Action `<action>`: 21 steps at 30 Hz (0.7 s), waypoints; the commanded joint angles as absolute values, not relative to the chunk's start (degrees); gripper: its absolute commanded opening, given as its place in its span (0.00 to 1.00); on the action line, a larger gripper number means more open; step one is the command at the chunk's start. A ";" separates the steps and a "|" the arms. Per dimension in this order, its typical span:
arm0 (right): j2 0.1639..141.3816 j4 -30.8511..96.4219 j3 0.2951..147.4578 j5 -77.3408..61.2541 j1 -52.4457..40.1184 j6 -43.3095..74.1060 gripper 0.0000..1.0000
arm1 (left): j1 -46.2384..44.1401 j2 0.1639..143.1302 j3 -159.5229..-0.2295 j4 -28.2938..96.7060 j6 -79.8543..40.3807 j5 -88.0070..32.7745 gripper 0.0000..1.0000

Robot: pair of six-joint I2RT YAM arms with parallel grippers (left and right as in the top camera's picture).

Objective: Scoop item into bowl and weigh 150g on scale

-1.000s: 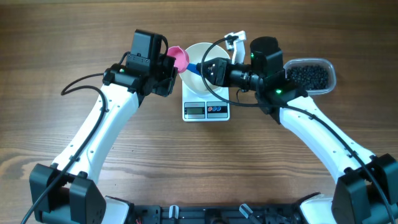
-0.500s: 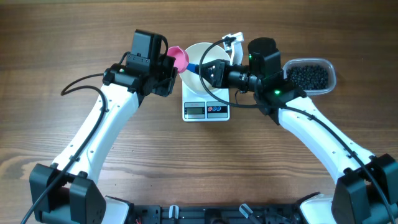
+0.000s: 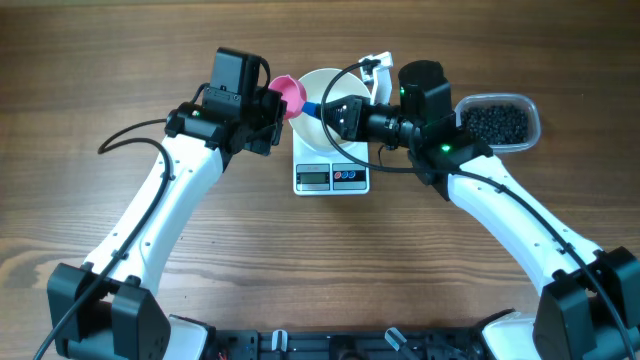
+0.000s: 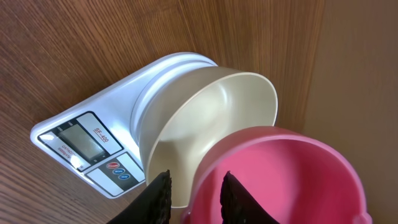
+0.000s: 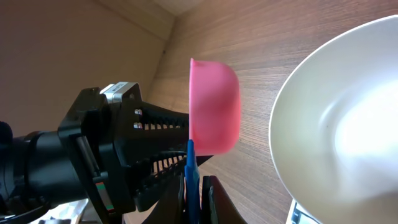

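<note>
Pinching the blue handle of an empty pink scoop (image 3: pixel 291 95) in the closed right gripper (image 5: pixel 194 193), just over the left rim of the white bowl (image 4: pixel 205 112). Straddling the scoop's wall with the left gripper (image 4: pixel 196 193), jaws narrowly parted, apparently clamping nothing. Bowl set on the scale (image 3: pixel 332 178) toward the far edge of the table (image 3: pixel 300 260), bare inside. All scooping and weighing seemingly left to do, with black beads (image 3: pixel 497 122) heaped in a clear tub (image 3: pixel 533 110) right of the scale.
</note>
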State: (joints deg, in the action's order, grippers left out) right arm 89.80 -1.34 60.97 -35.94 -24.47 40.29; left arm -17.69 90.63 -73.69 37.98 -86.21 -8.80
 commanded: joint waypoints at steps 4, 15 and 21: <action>90.21 -0.27 61.87 -34.76 -21.10 40.45 0.04 | -16.93 89.97 -74.26 34.63 -71.66 -8.03 0.39; 84.77 3.55 61.89 -43.83 -6.66 33.91 0.04 | -16.29 84.55 -74.26 31.18 -21.63 -12.40 0.04; 75.22 16.75 61.89 -42.65 2.74 25.50 0.04 | -21.06 82.78 -74.19 39.48 -19.14 -12.03 0.04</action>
State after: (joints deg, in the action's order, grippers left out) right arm 80.93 12.80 61.01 -41.65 -1.04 31.75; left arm -17.37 83.20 -73.71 36.14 -24.97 -11.62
